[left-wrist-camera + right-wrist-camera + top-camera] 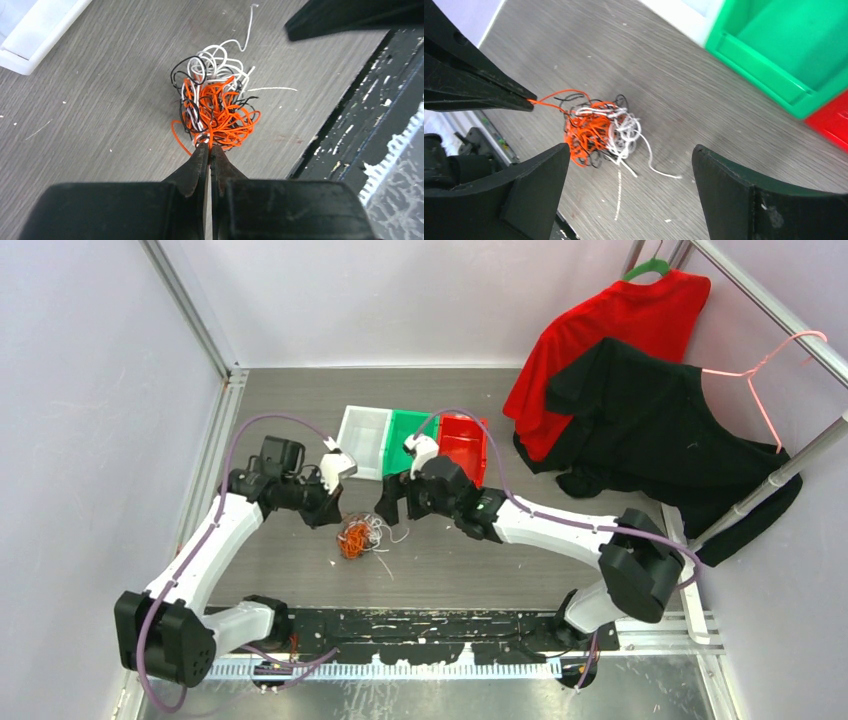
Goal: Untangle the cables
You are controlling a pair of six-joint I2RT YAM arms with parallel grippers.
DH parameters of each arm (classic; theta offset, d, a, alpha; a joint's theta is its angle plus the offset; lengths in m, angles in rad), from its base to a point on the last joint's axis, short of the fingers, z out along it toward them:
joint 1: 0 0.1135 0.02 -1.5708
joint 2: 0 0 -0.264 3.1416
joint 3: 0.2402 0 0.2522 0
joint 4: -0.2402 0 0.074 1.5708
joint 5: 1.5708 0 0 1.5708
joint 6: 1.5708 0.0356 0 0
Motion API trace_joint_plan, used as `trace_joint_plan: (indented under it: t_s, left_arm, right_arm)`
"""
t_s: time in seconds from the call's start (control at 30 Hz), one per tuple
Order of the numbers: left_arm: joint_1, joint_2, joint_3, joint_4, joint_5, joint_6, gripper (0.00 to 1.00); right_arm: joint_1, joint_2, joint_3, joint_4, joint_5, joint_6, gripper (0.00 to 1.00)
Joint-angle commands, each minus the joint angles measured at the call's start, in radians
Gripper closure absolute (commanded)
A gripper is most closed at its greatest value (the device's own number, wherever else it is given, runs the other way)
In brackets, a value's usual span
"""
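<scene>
**Obs:** Where do the cables sit?

**Op:** I see the cables as one clump of orange, white and black strands. It lies on the grey tabletop, between my two arms and in front of the bins. The orange mass is on the left arm's side. White loops bulge out on the other side, and a few loose white ends trail onto the tabletop.

**Obs:** Left hand?

**Op:** My left hand has its jaws pressed together at the edge of the clump. In the right wrist view an orange strand runs from the clump straight to its tips. I log it as gripping the cables. I cannot tell whether other strands are caught as well.

**Obs:** Right hand?

**Op:** My right hand is spread wide and holds nothing. In its own camera the clump shows through the gap between the fingers, lower down on the tabletop. It sits just beside the clump, opposite the left hand, and I see no contact.

**Obs:** Surroundings?

**Op:** Behind the clump three bins stand side by side: white bin, green bin, red bin. At far right a red shirt and a black shirt hang on hangers, the black one in front.
</scene>
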Motion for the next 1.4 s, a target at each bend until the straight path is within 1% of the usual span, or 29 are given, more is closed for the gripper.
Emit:
trace_joint_plan:
  t_s: [0.0,0.1,0.3,0.47,0.57,0.77,1.03,1.2,1.37]
  left_arm:
    - [-0.003,-0.057,0.069,-0.092,0.08,-0.085,0.97]
    - [-0.004,-0.088,0.08,-0.104,0.09,-0.137,0.99]
    - [-0.004,-0.125,0.116,-0.142,0.096,-0.233,1.0]
    - [-0.004,-0.135,0.143,-0.155,0.107,-0.305,1.0]
    - [-0.004,-0.136,0.173,-0.172,0.136,-0.326,1.0]
    - [-0.004,-0.142,0.208,-0.185,0.195,-0.361,1.0]
    - [-0.004,-0.129,0.259,-0.203,0.27,-0.371,1.0]
    - [-0.004,-0.129,0.287,-0.22,0.292,-0.372,1.0]
    - [-0.004,-0.133,0.308,-0.227,0.33,-0.38,1.0]
  right_arm:
    - [0.039,0.036,0.077,0.132,-0.063,-0.004,0.03]
    - [0.061,0.06,0.079,0.177,-0.08,0.001,0.04]
    - [0.091,0.094,0.054,0.283,-0.046,0.029,0.08]
    - [0.118,0.124,0.074,0.307,-0.027,0.015,0.08]
    - [0.121,0.15,0.098,0.294,-0.014,0.014,0.09]
    - [0.126,0.184,0.105,0.338,-0.017,0.035,0.09]
    - [0.126,0.218,0.097,0.436,-0.023,0.092,0.09]
    - [0.126,0.228,0.07,0.499,-0.024,0.134,0.09]
    - [0.126,0.26,0.073,0.528,0.019,0.166,0.09]
